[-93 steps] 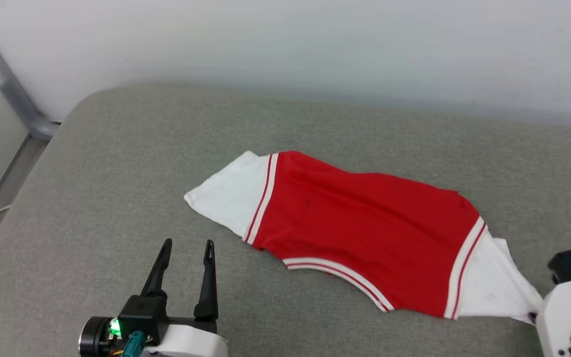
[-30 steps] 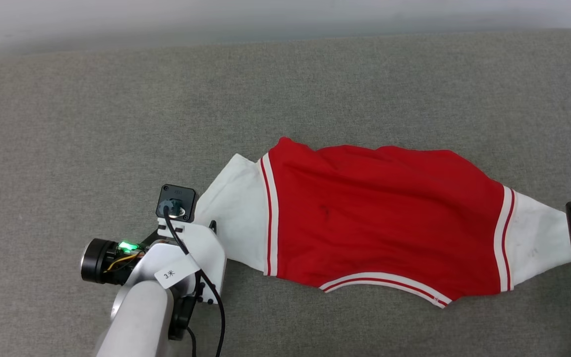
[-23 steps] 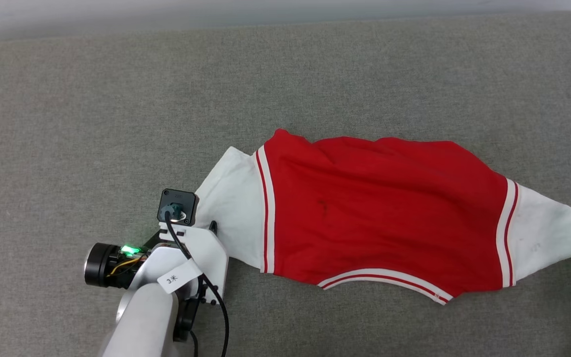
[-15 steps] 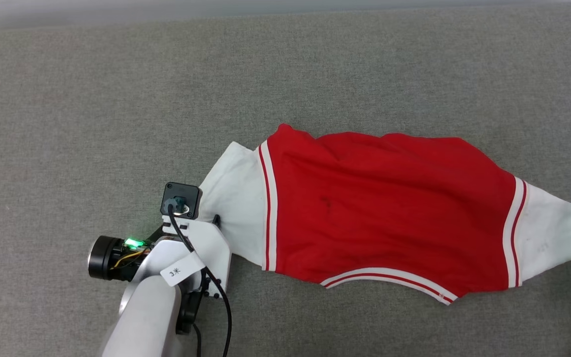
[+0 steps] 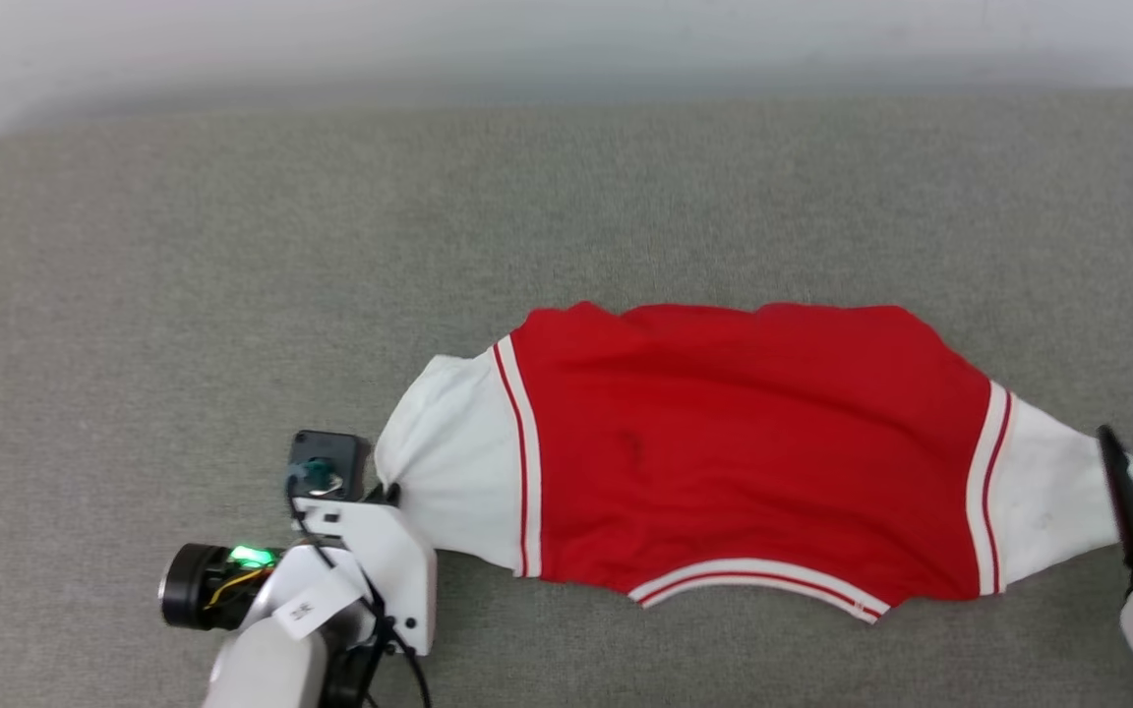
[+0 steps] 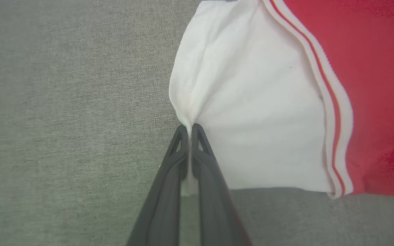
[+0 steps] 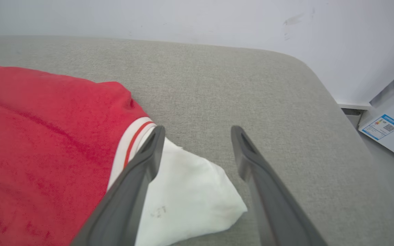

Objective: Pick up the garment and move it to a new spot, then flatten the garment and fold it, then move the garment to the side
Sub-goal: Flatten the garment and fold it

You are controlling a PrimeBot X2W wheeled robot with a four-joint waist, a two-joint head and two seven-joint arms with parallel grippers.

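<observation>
Folding looks barely begun: the left tool (image 6: 190, 131) pinches a white sleeve of the jersey (image 5: 744, 452) at lower left, and the right tool (image 7: 197, 131) hangs spread at the other sleeve.

Head view: overhead, facing down, far. Left wrist: close, straight down. Right wrist: low, oblique. All 3 share the garment (image 5: 744, 452).

Red, white-sleeved garment (image 5: 744, 452) spread flat, sleeve pinched
</observation>
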